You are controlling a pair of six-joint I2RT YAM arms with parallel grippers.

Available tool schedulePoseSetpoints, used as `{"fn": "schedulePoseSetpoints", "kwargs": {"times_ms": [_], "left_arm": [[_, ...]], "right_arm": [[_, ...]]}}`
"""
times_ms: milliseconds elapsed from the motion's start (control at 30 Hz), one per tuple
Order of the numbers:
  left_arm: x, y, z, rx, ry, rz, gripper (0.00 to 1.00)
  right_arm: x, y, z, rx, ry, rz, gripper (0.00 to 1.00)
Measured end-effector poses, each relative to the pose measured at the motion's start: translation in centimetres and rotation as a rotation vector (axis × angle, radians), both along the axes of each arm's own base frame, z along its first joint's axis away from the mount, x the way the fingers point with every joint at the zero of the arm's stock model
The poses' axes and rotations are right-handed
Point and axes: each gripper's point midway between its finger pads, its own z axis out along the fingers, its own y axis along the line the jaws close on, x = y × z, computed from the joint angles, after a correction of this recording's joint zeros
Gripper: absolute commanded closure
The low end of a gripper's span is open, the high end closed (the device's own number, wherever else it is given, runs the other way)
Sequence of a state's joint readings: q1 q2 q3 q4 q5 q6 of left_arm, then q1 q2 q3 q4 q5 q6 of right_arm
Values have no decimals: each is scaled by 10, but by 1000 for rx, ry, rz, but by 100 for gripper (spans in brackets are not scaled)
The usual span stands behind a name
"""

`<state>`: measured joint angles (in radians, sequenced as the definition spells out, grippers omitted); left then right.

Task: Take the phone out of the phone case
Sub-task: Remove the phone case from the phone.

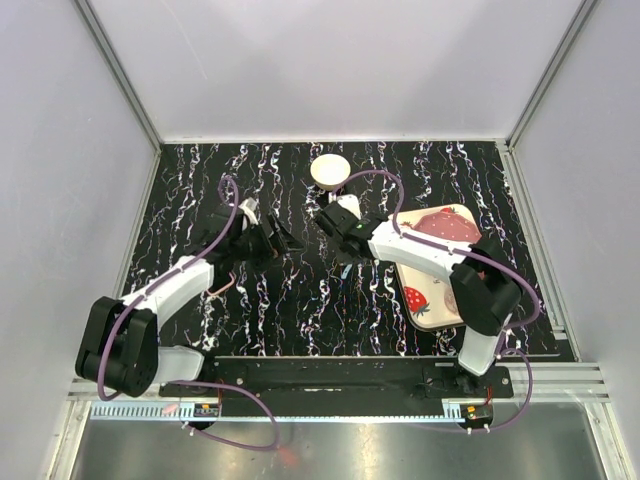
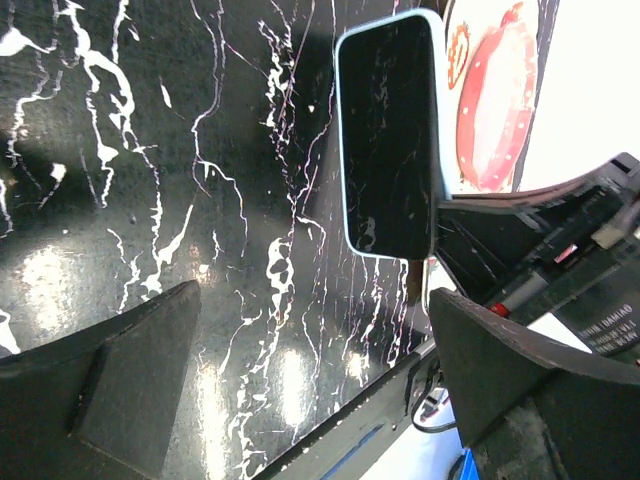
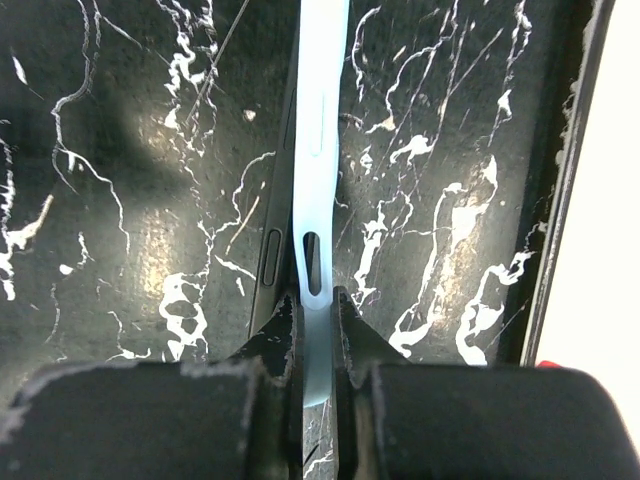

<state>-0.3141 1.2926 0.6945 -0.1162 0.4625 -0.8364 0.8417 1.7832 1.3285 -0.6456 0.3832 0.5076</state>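
right gripper (image 3: 314, 312) fills the bottom of its own wrist view, jaws pinched tight on the thin wall of the pale blue phone case (image 3: 318, 120); the case runs edge-on straight away from the jaws, with a slot cut-out just ahead of where they grip; a dark strip of the phone (image 3: 272, 250), with a side button, shows just left of the blue wall; whether it has come loose from the case there i cannot tell.

from the left wrist the phone (image 2: 388, 130) faces the camera, its glossy black screen reflecting the marble pattern and framed by the blue rim of the case (image 2: 390, 19); the right gripper (image 2: 470, 235) holds it at its lower right edge; whether the phone touches the table (image 2: 150, 180) cannot be told; the left gripper (image 2: 312, 300) has its jaws spread wide, one at each lower corner of the view, holding nothing and apart from the phone.

from above, the left gripper (image 1: 283, 240) and right gripper (image 1: 328, 222) face each other near the middle of the black marbled table (image 1: 300, 320); the phone between them is too small to make out; a strawberry-print tray (image 1: 440, 262) lies under the right arm, and a pale bowl (image 1: 330, 171) sits beyond the grippers.
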Motion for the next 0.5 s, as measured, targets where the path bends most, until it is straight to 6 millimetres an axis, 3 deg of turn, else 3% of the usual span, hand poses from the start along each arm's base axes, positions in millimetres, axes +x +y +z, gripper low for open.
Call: {"fn": "schedulePoseSetpoints", "kwargs": {"times_ms": [100, 300, 500], "left_arm": [[-5, -11, -5, -6, -57, -26, 1], [-29, -41, -18, -30, -216, -78, 1], [-12, -40, -34, -85, -304, 19, 3]], "right_arm": [[-4, 0, -12, -28, 30, 14, 100], [-6, 7, -17, -13, 50, 47, 100], [-8, 22, -26, 31, 92, 87, 100]]}}
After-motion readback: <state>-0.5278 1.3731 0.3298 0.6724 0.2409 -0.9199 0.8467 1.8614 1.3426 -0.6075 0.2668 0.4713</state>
